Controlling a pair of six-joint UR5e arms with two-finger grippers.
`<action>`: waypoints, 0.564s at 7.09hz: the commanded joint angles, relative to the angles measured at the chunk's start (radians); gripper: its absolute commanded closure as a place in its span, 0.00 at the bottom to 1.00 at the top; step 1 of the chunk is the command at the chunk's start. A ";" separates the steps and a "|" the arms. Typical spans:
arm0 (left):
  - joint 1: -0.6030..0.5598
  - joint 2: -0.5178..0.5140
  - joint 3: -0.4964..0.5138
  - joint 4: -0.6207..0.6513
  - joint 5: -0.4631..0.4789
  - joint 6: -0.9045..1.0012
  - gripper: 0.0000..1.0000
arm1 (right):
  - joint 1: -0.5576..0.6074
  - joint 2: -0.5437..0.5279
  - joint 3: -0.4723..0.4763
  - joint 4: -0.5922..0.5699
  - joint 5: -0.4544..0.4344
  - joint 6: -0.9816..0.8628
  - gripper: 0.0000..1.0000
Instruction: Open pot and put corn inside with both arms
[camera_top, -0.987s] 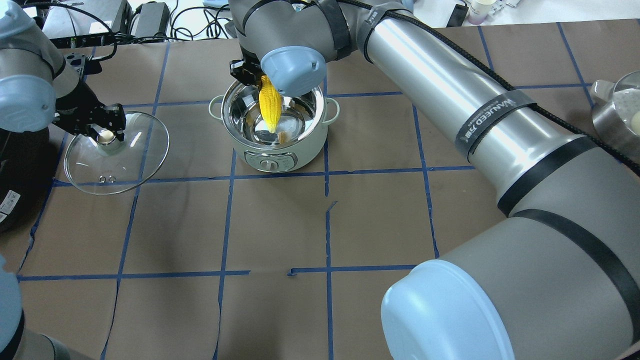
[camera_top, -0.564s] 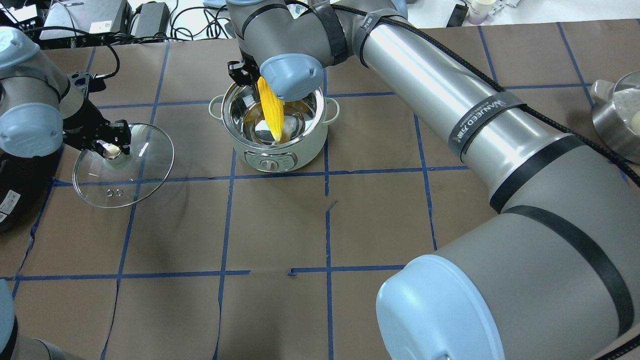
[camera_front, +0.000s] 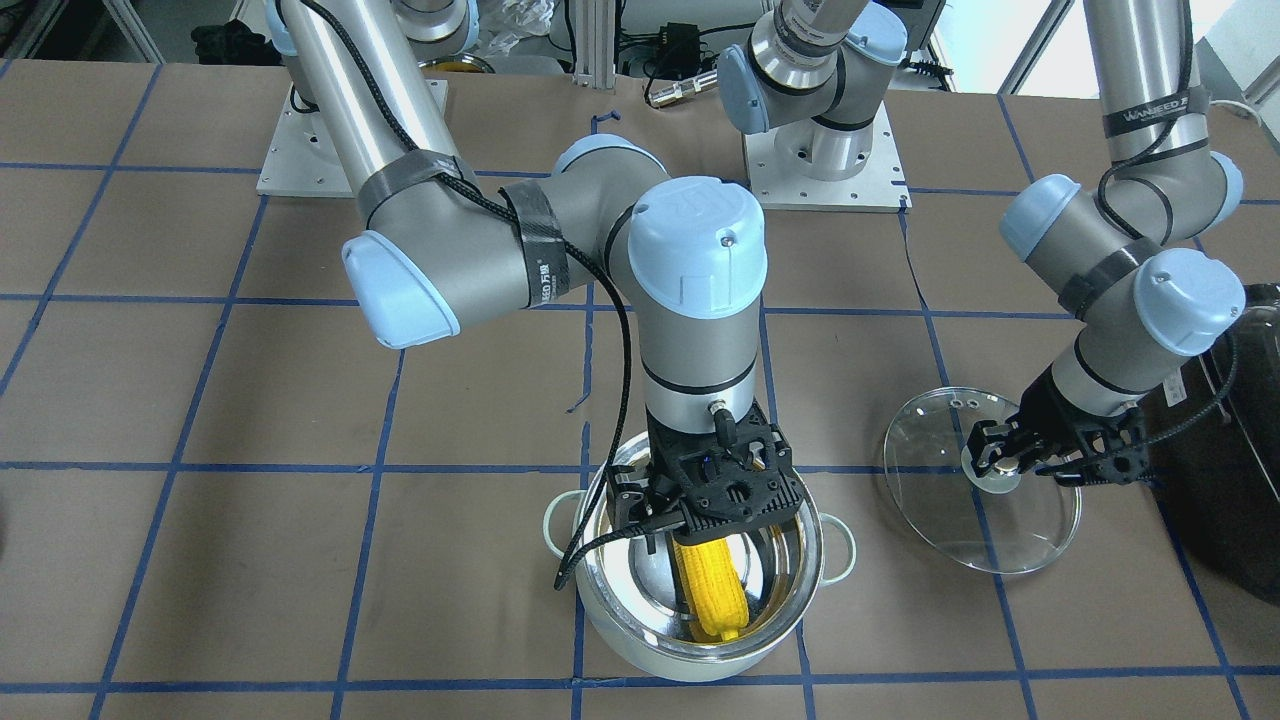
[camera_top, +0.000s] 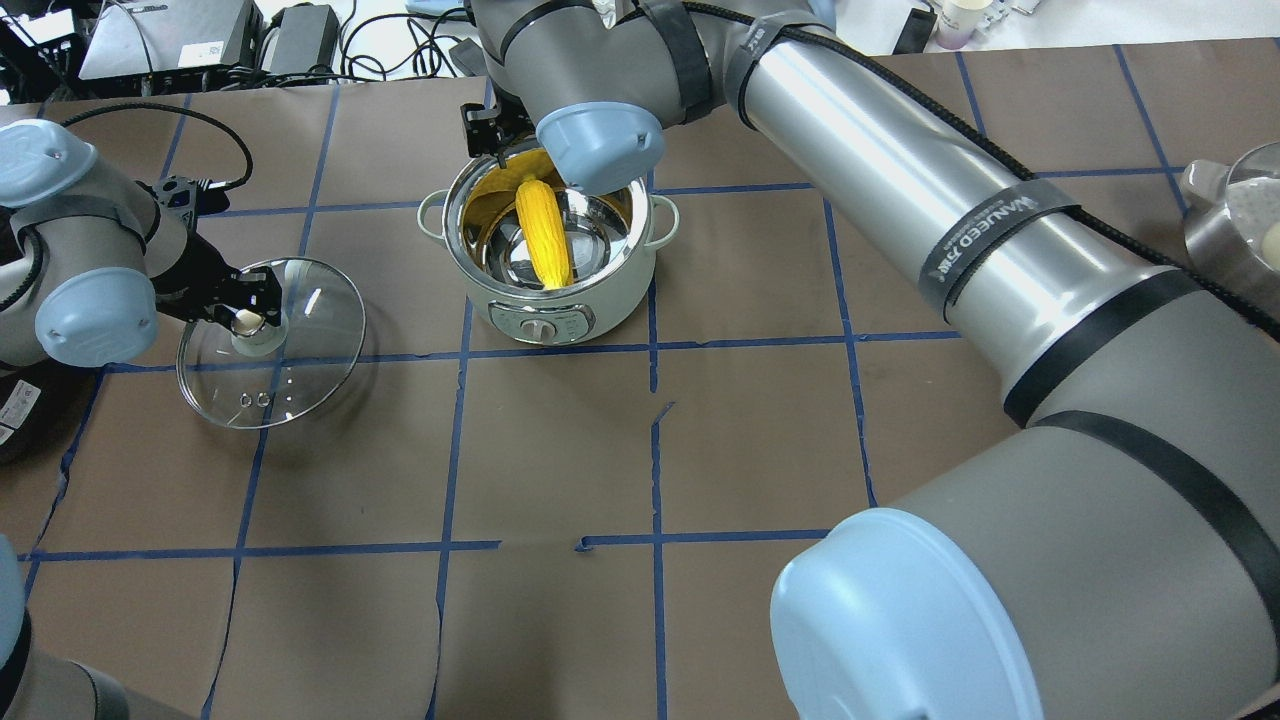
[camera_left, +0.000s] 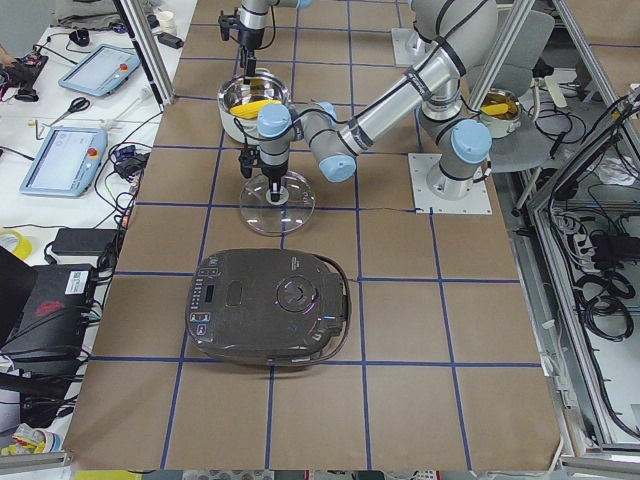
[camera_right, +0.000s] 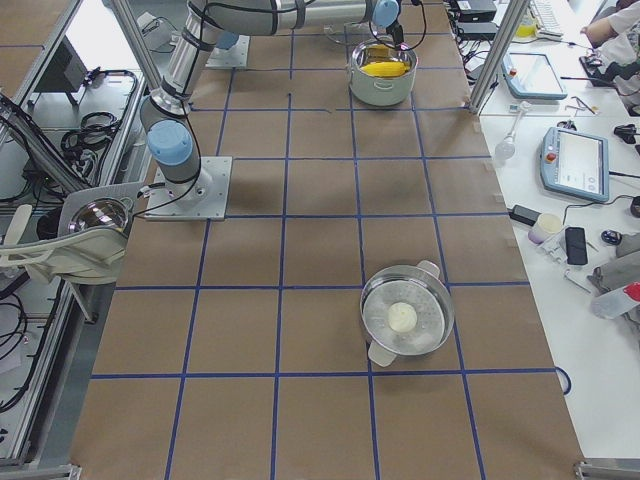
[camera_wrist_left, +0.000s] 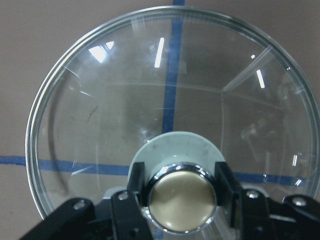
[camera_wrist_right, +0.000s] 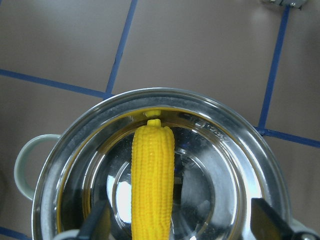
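Right gripper (camera_front: 705, 520) hangs released over the pot (camera_top: 575, 300), its 2 fingers spread wide. The corn (camera_top: 545, 235) lies inside, directly below me, and neither finger touches it. Its long axis crosses the pot floor from the robot's side toward the operators'. I judge a straight lift will clear it. Left gripper (camera_top: 250, 318) is clamped on the knob (camera_wrist_left: 182, 202) of the lid (camera_top: 310, 330), well apart from the pot. My right wrist view shows both finger gaps; overhead, my wrist joint hides them.
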 joint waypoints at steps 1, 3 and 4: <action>-0.003 -0.006 -0.007 0.008 0.009 0.001 1.00 | -0.067 -0.123 0.065 0.217 0.005 -0.030 0.00; -0.003 -0.019 -0.004 0.008 0.007 0.001 1.00 | -0.163 -0.272 0.137 0.342 0.005 -0.029 0.00; -0.002 -0.022 -0.001 0.008 0.007 0.005 0.82 | -0.222 -0.320 0.164 0.414 0.007 -0.032 0.00</action>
